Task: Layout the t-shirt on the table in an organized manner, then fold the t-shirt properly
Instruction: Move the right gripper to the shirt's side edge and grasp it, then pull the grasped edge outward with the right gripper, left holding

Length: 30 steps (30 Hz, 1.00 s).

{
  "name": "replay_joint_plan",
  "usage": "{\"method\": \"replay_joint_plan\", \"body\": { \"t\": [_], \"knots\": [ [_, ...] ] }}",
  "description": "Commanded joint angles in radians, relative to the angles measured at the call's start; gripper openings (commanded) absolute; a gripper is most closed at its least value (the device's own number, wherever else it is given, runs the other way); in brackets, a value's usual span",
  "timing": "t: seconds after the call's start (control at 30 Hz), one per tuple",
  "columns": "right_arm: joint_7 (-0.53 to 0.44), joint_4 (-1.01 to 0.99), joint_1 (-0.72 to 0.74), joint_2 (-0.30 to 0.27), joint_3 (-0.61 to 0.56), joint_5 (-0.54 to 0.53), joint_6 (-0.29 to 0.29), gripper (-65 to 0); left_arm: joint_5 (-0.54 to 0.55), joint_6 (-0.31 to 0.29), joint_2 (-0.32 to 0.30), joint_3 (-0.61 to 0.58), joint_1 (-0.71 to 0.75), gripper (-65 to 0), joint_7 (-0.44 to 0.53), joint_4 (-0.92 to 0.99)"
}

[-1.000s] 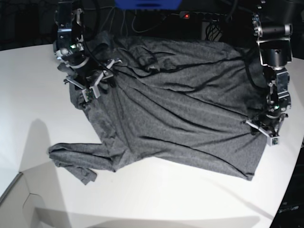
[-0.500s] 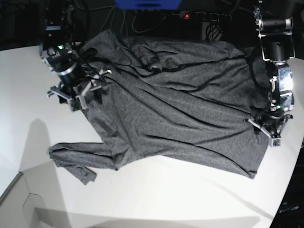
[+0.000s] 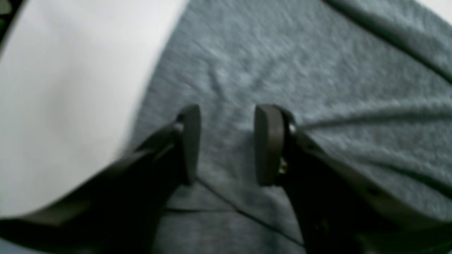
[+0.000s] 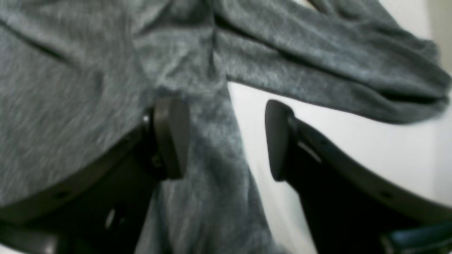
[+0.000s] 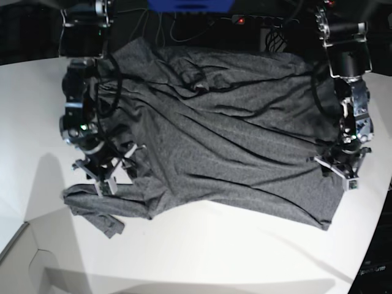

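The dark-grey t-shirt (image 5: 226,122) lies spread and wrinkled across the white table (image 5: 214,257), with one sleeve (image 5: 98,208) trailing at the front left. My right gripper (image 5: 104,174) stands open over the shirt's left edge just above that sleeve. In the right wrist view its jaws (image 4: 222,134) straddle a fold of t-shirt (image 4: 208,148) with bare table (image 4: 353,141) beside it. My left gripper (image 5: 343,171) sits at the shirt's right edge, open. The left wrist view shows its gripper (image 3: 227,120) on flat t-shirt fabric (image 3: 300,63), near a hem.
A power strip (image 5: 242,20) with a red light, cables and a blue object (image 5: 190,5) lie behind the table's back edge. The table's curved edge runs close by my left arm at the right. A white panel (image 5: 24,257) sits at the front left.
My right arm has moved from the shirt's back-left shoulder toward the front along the left edge, ending by the sleeve. The left arm has hardly moved.
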State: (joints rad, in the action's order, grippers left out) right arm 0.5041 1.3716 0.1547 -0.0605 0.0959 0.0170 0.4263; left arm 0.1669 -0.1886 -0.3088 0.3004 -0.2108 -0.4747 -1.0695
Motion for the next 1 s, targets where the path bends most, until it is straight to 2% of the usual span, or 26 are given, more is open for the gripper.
{"method": "replay_joint_plan", "body": {
  "t": [0.0, 0.17, 0.37, 0.43, 0.57, 0.6, 0.7, 0.97],
  "knots": [
    [-0.020, -0.022, 0.041, -0.005, 0.001, -0.009, 0.003, -30.5, 0.004, 0.005, -0.020, 0.006, -0.020, -40.3, 0.021, -0.016],
    [-0.022, -0.168, 0.128, -0.005, 0.000, -0.009, 0.004, -30.5, 0.003, 0.005, -0.023, 0.006, -0.014, -40.3, 0.021, -0.015],
    [-0.022, -0.176, 0.115, 0.001, -0.003, -0.010, 0.007, -32.9, 0.003, 0.005, -0.030, 0.007, -0.012, -40.3, 0.021, 0.035],
    [-0.022, -0.172, 0.098, 0.001, -0.003, -0.010, 0.007, -39.6, 0.003, 0.005, -0.030, 0.009, -0.012, -40.3, 0.021, 0.062],
    [-0.022, -0.171, 0.061, -0.002, -0.003, -0.010, 0.007, -63.5, 0.003, 0.005, -0.030, 0.009, -0.012, -40.3, 0.023, 0.110],
    [-0.020, -0.168, 0.050, -0.003, -0.003, -0.010, 0.007, -65.0, 0.003, 0.005, -0.030, 0.009, -0.012, -40.3, 0.023, 0.110],
    [-0.022, -0.082, -0.004, -0.005, 0.000, -0.010, 0.007, -65.0, 0.003, 0.005, -0.039, 0.009, -0.012, -40.3, 0.023, 0.110],
    [-0.020, 0.302, -0.171, -0.003, 0.001, -0.010, 0.006, -65.0, 0.007, 0.004, -0.066, 0.009, -0.014, -40.3, 0.023, 0.108]
  ]
}}
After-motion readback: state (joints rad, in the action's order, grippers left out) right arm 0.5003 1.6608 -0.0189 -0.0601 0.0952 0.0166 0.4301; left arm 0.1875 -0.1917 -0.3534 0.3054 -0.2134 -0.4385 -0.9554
